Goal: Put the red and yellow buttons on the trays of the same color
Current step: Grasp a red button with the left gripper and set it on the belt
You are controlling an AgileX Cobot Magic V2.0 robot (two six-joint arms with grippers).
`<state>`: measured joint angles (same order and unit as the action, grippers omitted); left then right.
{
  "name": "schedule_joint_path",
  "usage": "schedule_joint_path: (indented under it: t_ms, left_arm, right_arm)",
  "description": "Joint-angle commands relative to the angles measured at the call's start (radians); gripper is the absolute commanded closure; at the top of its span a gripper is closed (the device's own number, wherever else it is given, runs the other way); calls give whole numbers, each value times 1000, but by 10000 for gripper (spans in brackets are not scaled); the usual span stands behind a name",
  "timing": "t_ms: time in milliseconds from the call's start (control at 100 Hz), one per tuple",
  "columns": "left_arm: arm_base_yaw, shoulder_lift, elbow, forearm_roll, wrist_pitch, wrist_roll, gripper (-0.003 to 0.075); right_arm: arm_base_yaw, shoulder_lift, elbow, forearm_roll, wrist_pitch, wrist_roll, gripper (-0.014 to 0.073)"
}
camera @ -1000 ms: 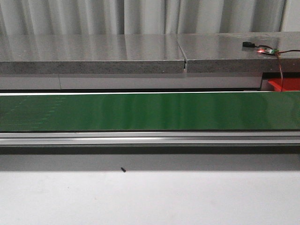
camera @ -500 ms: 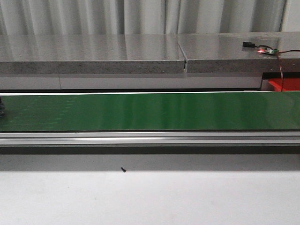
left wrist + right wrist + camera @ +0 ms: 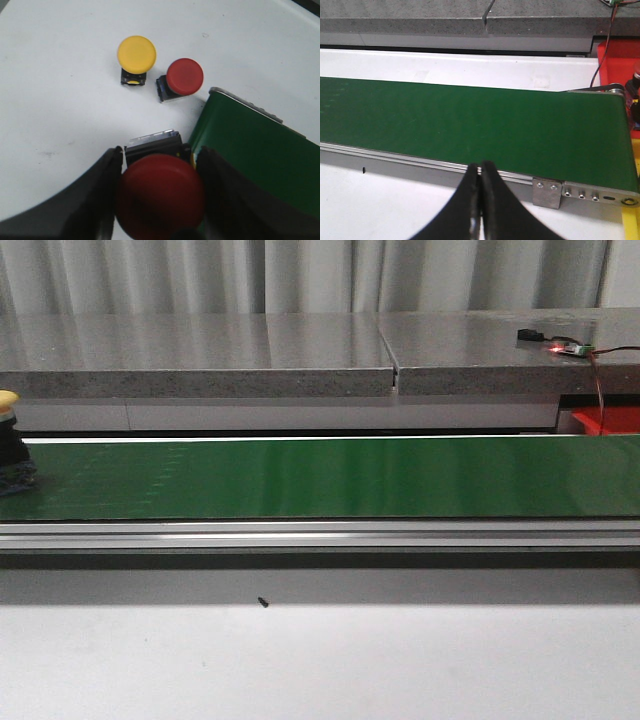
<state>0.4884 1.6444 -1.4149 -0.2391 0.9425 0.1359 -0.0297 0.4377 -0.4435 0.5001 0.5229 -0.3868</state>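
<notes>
My left gripper (image 3: 159, 157) is shut on a red button (image 3: 161, 195), held over the white table beside the end of the green conveyor belt (image 3: 250, 145). A loose yellow button (image 3: 136, 53) and a loose red button (image 3: 184, 76) stand on the table beyond it. In the front view another yellow button (image 3: 8, 405) on a black base rides the belt (image 3: 320, 478) at its far left edge. My right gripper (image 3: 480, 172) is shut and empty, at the belt's near rail. A red tray (image 3: 620, 55) and a strip of yellow tray (image 3: 636, 170) lie past the belt's right end.
A grey stone ledge (image 3: 200, 355) runs behind the belt, with a small circuit board and wires (image 3: 560, 345) on its right. The red tray's corner (image 3: 610, 422) shows in the front view. A metal bracket (image 3: 547, 192) sits on the belt rail.
A yellow button has come into the front view on the belt's far left edge and moved a little to the right. Nothing else has changed there.
</notes>
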Motion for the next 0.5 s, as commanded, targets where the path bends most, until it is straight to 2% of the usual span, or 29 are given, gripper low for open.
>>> schedule_joint_path:
  t_ms: [0,220,490]
  left_arm:
    - [-46,-50,-19,-26,-31,2,468]
    - [-127,-50,-11,-2,-39,2,468]
    - [-141,-20,14,33,-3,2,468]
  right_arm:
    - [1,3,-26,28,-60,-10,662]
    - [1,3,-26,28,-60,-10,662]
    - [1,3,-26,29,-52,-10,662]
